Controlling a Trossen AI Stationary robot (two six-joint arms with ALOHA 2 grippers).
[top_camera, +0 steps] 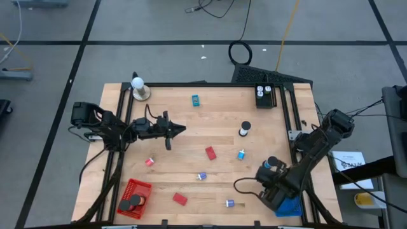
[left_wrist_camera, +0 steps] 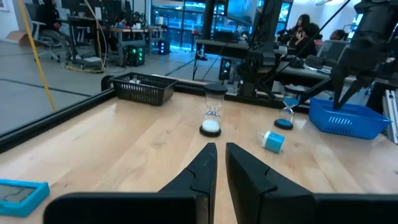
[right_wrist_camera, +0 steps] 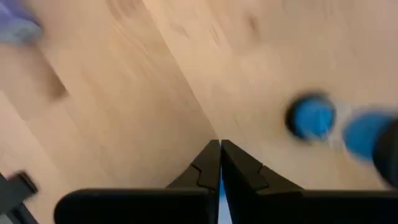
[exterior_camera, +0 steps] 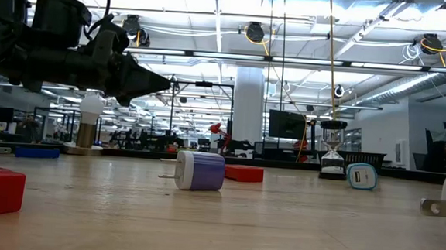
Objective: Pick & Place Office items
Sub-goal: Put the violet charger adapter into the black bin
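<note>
The right end effector is pressed together, the left slightly open, both empty. That red block [top_camera: 210, 152] looks light and stiff; you'd pinch its flat sides.

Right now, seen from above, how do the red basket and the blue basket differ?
The red basket sits near the table's left corner, the blue basket near its right. The red basket lies uncovered with a dark round item inside; the blue basket is partly hidden under the right arm, contents unseen. Both stand along the same table edge.
</note>
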